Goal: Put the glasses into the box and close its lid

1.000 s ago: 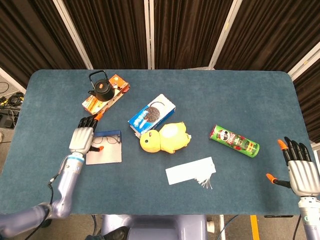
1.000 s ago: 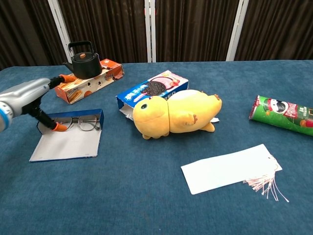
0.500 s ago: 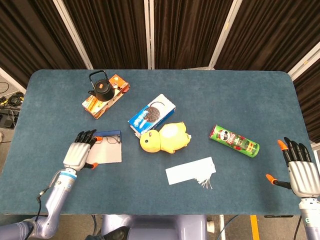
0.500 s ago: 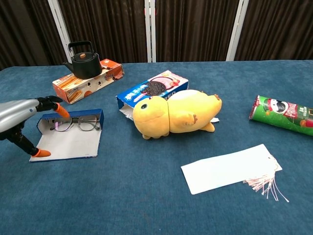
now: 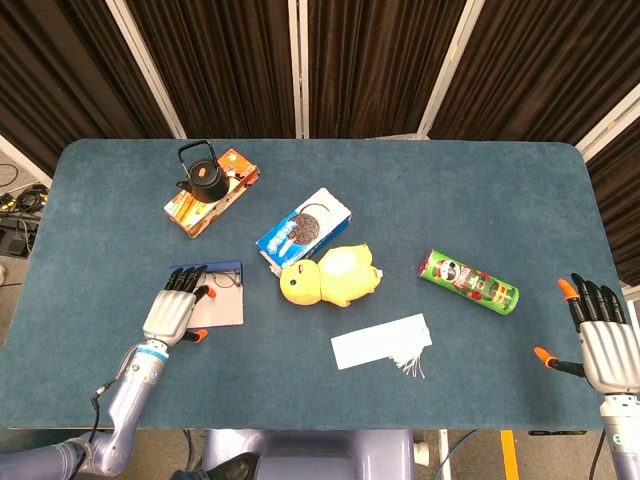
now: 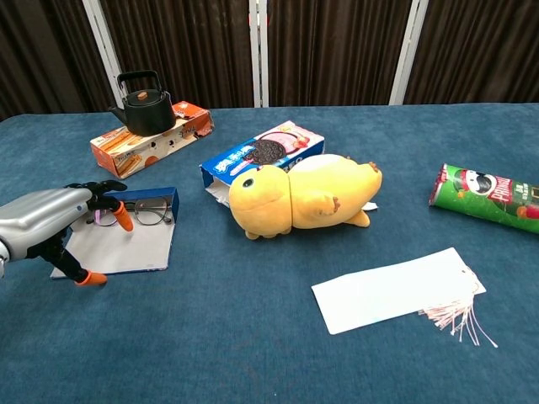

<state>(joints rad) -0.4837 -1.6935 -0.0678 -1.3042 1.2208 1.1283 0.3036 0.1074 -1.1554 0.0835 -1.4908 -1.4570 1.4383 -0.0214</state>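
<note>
The glasses (image 6: 141, 211) lie in the shallow blue box (image 6: 171, 204) near the table's left front part, lenses facing the robot, their long axis running left to right along the box's upright far wall. The box's pale lid (image 6: 135, 248) lies flat on the cloth, stretching from that wall toward the robot. The left hand (image 6: 52, 220) hovers over the lid's left part with its fingers spread and gently curved, orange tips pointing toward the glasses; it holds nothing, and whether any tip touches the lid or the frames cannot be told. In the head view the same hand (image 5: 176, 311) covers the box's left half. The right hand (image 5: 602, 338) hovers spread above the table's right front corner, empty. Just right of the box lies a yellow plush duck (image 6: 299, 196) on its side, touching a blue biscuit box (image 6: 253, 157) behind it. Farther back left, a black kettle (image 6: 143, 105) stands on an orange carton (image 6: 160, 140). A white tasselled card (image 6: 397, 289) lies front of centre, and a green crisp can (image 6: 482, 197) lies on its side to the right.
</note>
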